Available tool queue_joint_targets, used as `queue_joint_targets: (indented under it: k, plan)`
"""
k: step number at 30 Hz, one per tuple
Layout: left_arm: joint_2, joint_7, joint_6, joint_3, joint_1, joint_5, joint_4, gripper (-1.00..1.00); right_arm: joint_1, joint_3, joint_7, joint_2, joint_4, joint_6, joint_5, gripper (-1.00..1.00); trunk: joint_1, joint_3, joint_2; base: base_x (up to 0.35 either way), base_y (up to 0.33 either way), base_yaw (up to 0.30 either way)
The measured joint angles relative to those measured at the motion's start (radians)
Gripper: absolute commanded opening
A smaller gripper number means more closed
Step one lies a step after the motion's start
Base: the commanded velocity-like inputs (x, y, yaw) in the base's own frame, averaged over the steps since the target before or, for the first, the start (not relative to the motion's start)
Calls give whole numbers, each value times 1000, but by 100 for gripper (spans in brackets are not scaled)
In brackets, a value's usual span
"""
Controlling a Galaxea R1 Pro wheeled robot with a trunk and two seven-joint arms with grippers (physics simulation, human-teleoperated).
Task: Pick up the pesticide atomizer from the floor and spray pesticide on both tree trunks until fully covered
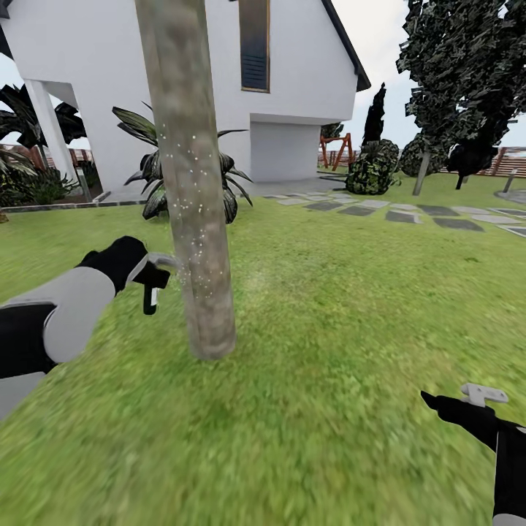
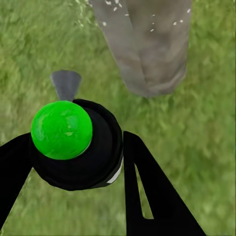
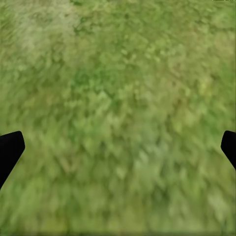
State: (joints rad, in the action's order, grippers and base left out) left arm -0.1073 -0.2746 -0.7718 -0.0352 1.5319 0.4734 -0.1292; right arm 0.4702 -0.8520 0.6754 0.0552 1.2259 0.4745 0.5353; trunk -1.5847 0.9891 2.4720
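Observation:
A thick grey-brown tree trunk (image 1: 191,183) rises from the grass floor (image 1: 329,307) right in front of me, with white specks scattered over its middle. My left gripper (image 1: 155,277) sits just left of the trunk, shut on the pesticide atomizer (image 1: 150,298). In the left wrist view the atomizer (image 2: 73,147) is a black body with a green cap and a grey nozzle aimed toward the trunk's (image 2: 147,44) base. My right gripper (image 1: 446,405) hangs low at the right, open over bare grass (image 3: 118,98). A second tree (image 1: 421,172) with a dark blocky canopy stands far right.
A white house (image 1: 307,73) fills the background, with a spiky plant (image 1: 146,175) behind the trunk. Grey paving slabs (image 1: 409,212), a round bush (image 1: 372,168) and a wooden fence (image 1: 504,161) lie to the right. Open lawn stretches right of the trunk.

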Motion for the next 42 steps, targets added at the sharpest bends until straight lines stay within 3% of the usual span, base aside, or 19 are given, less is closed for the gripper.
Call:
queue_joint_targets:
  k: [5, 13, 23, 25, 28, 30, 32, 35, 38, 42]
  plan:
    - [-30, 1, 37, -67, -2, -77, -33, -100, 0, 0, 0, 0, 0, 0, 0, 100, 0, 0, 0, 0, 0, 0]
    - [-37, 0, 42, -72, -10, -83, -34, -100, 0, 1, 0, 0, 0, 0, 0, 100, 0, 0, 0, 0, 0, 0]
    - [-40, 1, 72, -71, -207, -82, -33, -100, 0, -1, 4, 0, 1, 1, -7, 100, 0, 0, 0, 0, 0, 0]
    - [-39, 2, 125, -72, -246, -86, -33, -100, 0, -1, 6, 0, 2, 1, -7, 100, 0, 0, 0, 0, 0, 0]
    - [-37, 14, 150, -73, -274, -86, -33, -100, 0, -2, 6, 0, 3, 1, -8, 100, 0, 0, 0, 0, 0, 35]
    - [-37, 29, 187, -74, -325, -92, -33, -100, 0, -1, 6, 0, 2, 1, -7, 100, 0, 0, 0, 0, 0, 199]
    - [-35, 35, 218, -76, -358, -139, -33, -100, 0, -1, 6, 0, 2, 1, -7, 100, 0, 0, 0, 0, 0, 240]
    - [-33, 36, 252, -76, -382, -263, -33, -100, 0, -1, 5, 0, 1, 1, -6, 100, 0, 0, 0, 0, 0, 251]
    - [-28, 37, 319, -73, -409, -302, -33, -100, 0, 0, 3, -1, 1, 1, -4, 100, 0, 0, 0, 0, 0, 254]
    - [-14, 36, 341, -72, -424, -308, -32, -100, 0, 1, 4, -1, 2, 1, -4, 100, 0, 0, 0, 0, 0, 255]
